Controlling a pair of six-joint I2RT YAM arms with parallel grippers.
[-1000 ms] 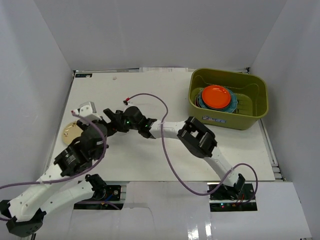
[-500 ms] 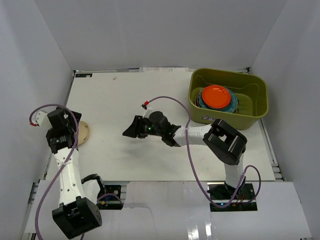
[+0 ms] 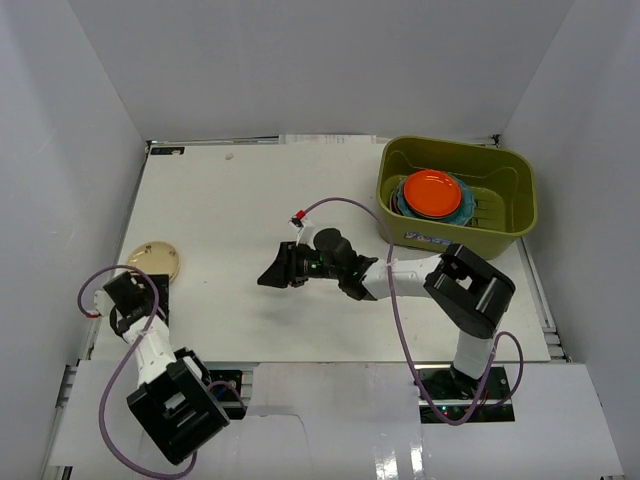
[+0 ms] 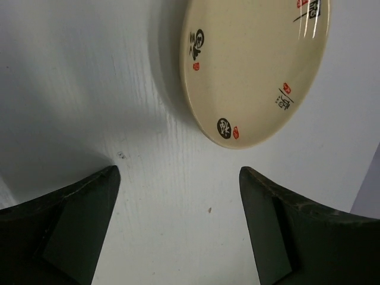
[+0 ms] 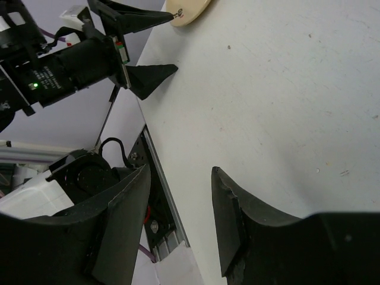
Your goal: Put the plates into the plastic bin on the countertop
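One plate [image 3: 153, 259] is laid just ahead of L claw [image 3: 140, 290]; other plates [image 3: 432, 193] are stacked in bin [image 3: 520, 215], well to the right of R claw [image 3: 275, 270].

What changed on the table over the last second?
The left gripper, open, pulled back from the middle to the near left and now sits just short of the beige plate. The right gripper, open and empty, slid right. Nothing was grabbed. The bin and its stack stayed put.

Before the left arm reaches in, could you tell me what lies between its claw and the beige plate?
Only bare white countertop. The left wrist view shows nothing else between the open left claw and the beige plate.
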